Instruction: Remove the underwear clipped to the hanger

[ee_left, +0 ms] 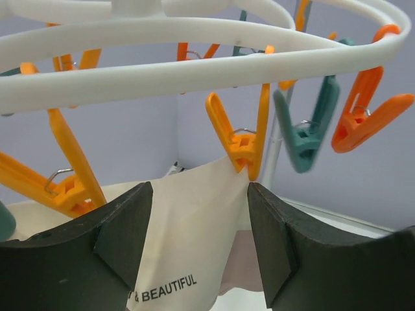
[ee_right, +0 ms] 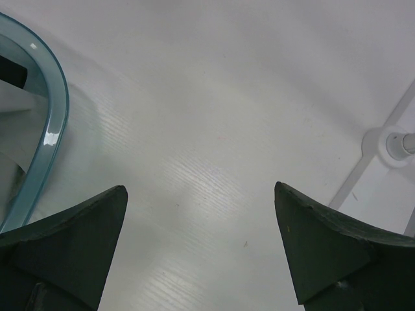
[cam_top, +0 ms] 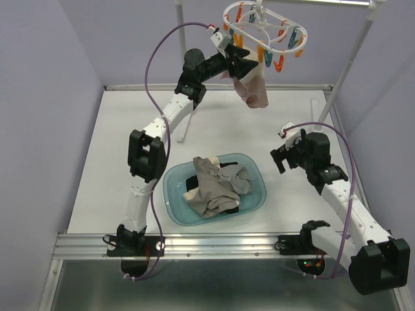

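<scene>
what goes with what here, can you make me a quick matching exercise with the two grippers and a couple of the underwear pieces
Column one:
1. pale pink underwear
2. beige underwear
3. right gripper
4. left gripper

Column two:
a. lying in the teal basin
b. open above bare table
c. hanging from an orange clip on the hanger
d. open, both fingers in front of the hanging cloth

Pairs: 1-c, 2-a, 3-b, 4-d
</scene>
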Available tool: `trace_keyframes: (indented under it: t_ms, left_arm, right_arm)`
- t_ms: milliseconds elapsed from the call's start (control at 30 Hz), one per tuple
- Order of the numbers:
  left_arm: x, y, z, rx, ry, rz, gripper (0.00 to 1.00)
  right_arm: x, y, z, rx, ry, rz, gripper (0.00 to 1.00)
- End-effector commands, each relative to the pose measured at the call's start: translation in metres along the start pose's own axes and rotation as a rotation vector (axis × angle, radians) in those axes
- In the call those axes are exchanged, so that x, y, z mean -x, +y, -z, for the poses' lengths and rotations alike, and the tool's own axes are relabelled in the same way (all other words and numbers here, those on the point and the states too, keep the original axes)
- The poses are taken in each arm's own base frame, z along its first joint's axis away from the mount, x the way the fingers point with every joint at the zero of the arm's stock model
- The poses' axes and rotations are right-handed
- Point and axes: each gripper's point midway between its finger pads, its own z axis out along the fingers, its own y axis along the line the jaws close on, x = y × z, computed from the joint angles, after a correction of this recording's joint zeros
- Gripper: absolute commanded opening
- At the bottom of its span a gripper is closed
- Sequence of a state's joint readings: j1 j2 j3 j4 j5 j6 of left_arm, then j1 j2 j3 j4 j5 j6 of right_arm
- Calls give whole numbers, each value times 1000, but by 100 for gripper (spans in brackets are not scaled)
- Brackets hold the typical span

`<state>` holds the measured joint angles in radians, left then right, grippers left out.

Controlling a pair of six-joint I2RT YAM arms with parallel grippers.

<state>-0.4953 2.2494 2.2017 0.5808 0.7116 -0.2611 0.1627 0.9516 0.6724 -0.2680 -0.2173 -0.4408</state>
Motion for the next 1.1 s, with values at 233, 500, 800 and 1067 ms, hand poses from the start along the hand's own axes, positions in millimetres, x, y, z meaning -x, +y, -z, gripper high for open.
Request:
trace_keyframes:
  t_ms: [233,500,800,1067]
  left_arm:
    - [62,-42,-2,-158,-139,-59,70]
    - [72,-41,-12,-111,-195,-78,70]
    - [74,-49,-32,-64,-258,-98,70]
    - [79,-40,-40,40,-306,-116,62]
  right_arm:
    - [6,-6,-1,-24,-31,5,100]
    - [7,-6,-1,-23,-33,6,100]
    - [7,-6,0,-24,-36,6,100]
    - [9,-7,1,-28,-41,8,100]
